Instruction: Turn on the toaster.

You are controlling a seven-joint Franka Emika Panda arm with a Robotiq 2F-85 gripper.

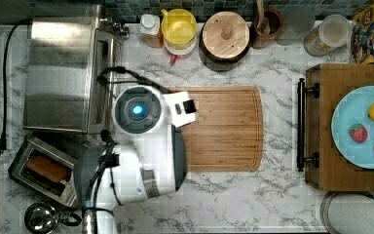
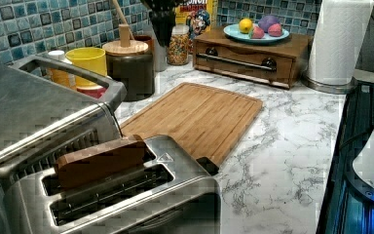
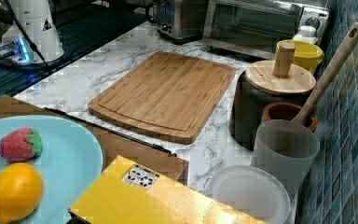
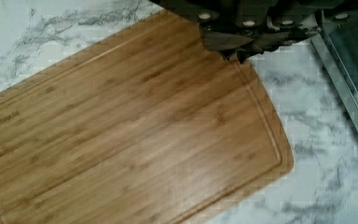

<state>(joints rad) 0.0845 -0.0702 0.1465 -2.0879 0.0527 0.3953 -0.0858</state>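
One toaster (image 1: 43, 170) at the top view's lower left, below the toaster oven (image 1: 63, 73), brown bread (image 1: 47, 168) in its slot; arm (image 1: 141, 141) over the cutting board's (image 1: 224, 129) near end. Left view: toaster (image 2: 126, 195) in the foreground, black lever (image 2: 207, 165) at its end, bread (image 2: 102, 158) raised. Right view: toaster (image 3: 177, 18) far back beside the oven. Wrist view: gripper (image 4: 235, 44) above the board, fingers pressed together, holding nothing.

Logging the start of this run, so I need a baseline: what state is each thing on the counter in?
toaster: bread sticking up from a slot, lever not pressed.
toaster oven: door shut.
cutting board: bare.
wooden-lidded canister: lid on.
blue plate: holding toy fruit.
drawer: shut.
pincer: above the board's edge, holding nothing.
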